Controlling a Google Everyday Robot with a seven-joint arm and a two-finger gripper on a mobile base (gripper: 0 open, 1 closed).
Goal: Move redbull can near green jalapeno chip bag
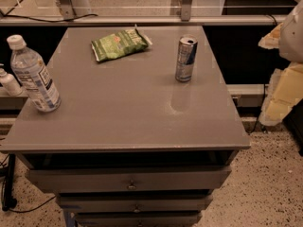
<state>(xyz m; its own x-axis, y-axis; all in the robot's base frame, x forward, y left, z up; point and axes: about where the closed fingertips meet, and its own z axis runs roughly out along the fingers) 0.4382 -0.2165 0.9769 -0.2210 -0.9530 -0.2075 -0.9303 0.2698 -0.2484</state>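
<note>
The redbull can (185,59) stands upright on the right part of the grey cabinet top (123,112), silver and blue with a shiny top. The green jalapeno chip bag (119,43) lies flat at the back centre, a short way to the left of the can and apart from it. My gripper (284,74) shows only as a pale white and yellowish shape at the right edge of the view, off the cabinet's right side and well clear of the can.
A clear water bottle (33,74) with a white cap stands at the left edge of the top. A small white bottle (8,82) sits beyond that edge. A rail (142,20) runs behind the cabinet. Drawers (130,178) face front.
</note>
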